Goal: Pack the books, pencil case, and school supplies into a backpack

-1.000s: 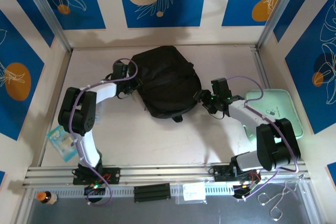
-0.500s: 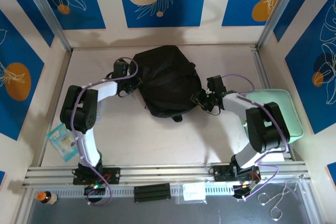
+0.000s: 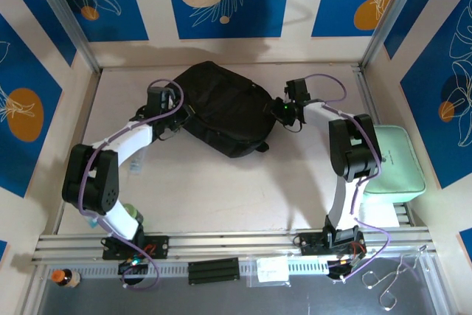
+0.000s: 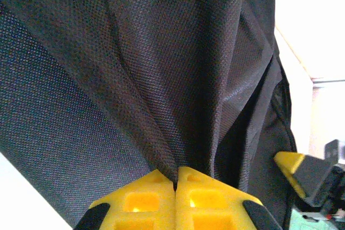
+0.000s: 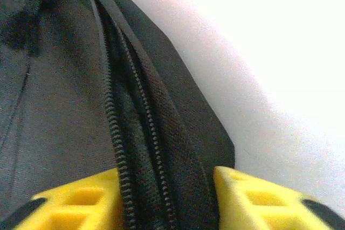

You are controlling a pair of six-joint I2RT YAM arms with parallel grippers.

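On the backpack's left edge, the left claw is squeezed fully together on a pinch of the black cloth. The fabric rises out of the closed tips in a tight ridge of folds. The backpack itself lies flat and slightly askew in the far middle of the bench, its zip already open along the part in view. On the backpack's right edge, the right claw sits partly apart, clamped across the zip band, which fills the gap between its two yellow tips. The step in hand looks like taking hold of the bag from both sides so that its mouth can be opened for packing. To do this well, the left claw should hold its pinch firm and low, serving as the anchor. If it pulls upward, the soft cloth will likely just drag the whole bag across the bench. The right claw would do better on the zip's pull tab than on the band, since gripping both rows of teeth together tends to hold the opening closed. Pull gently along the line of the zip. To the right of the backpack, well apart, a mint green box rests on the bench.
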